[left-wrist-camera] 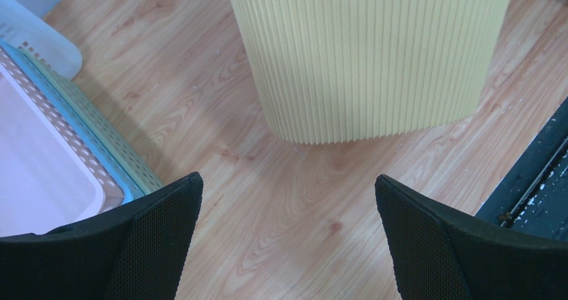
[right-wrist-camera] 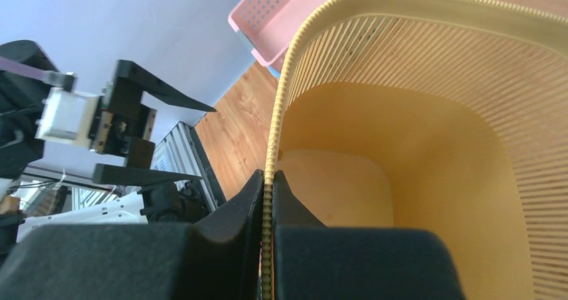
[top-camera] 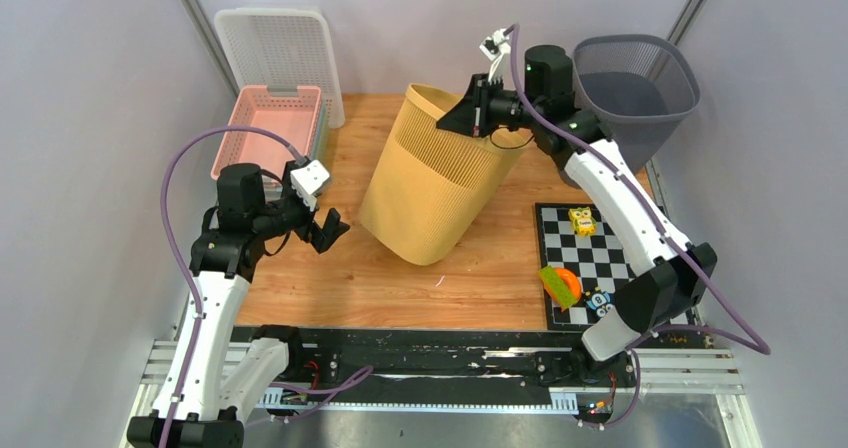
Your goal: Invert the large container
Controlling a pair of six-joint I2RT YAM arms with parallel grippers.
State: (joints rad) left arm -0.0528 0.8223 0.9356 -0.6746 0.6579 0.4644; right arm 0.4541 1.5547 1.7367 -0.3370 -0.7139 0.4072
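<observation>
Tilting away from me, the large yellow ribbed container stands in the middle of the wooden table. Its base is low on the near side and its mouth is raised toward the back right. I can't tell whether any of the base is off the wood. My right gripper is pinched on the top rim, one finger inside the wall and one outside, with the thin edge squeezed between them. Through that wrist camera I look into the hollow yellow interior.

My left gripper hangs just left of the container's lower half, apart from it, fingers spread wide with nothing between them but bare wood. Its camera shows the ribbed wall ahead.

Behind the left arm a pink basket lies on the table, with a white basket propped against the back wall. A grey bin stands at the back right. On the near right is a checkered mat carrying a small yellow toy and an orange-and-green piece.
</observation>
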